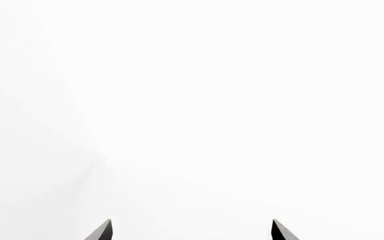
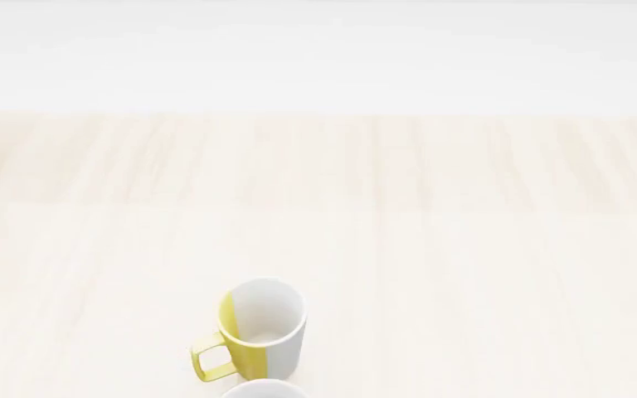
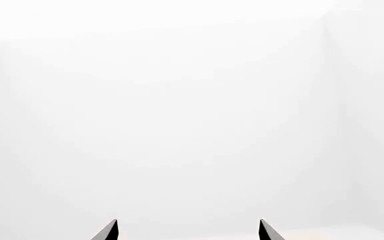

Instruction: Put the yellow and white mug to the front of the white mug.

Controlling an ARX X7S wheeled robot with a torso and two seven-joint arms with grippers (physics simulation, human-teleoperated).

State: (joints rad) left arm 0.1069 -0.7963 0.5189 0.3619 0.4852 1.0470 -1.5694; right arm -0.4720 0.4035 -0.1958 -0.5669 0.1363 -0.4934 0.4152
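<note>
Yellow and white mug [image 2: 261,327] apparently beyond either end effector

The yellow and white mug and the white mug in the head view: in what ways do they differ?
The yellow and white mug shows in full, upright, with a yellow loop handle; of the white mug only a sliver of rim shows at the picture's lower edge. The yellow and white mug stands farther from the robot, the white mug nearer. The first is two-coloured; the visible part of the second is plain white. Both stand on the wooden table.

white mug [image 2: 265,390]: only rim shows, cut by head view's lower edge | both arms out of head view
</note>
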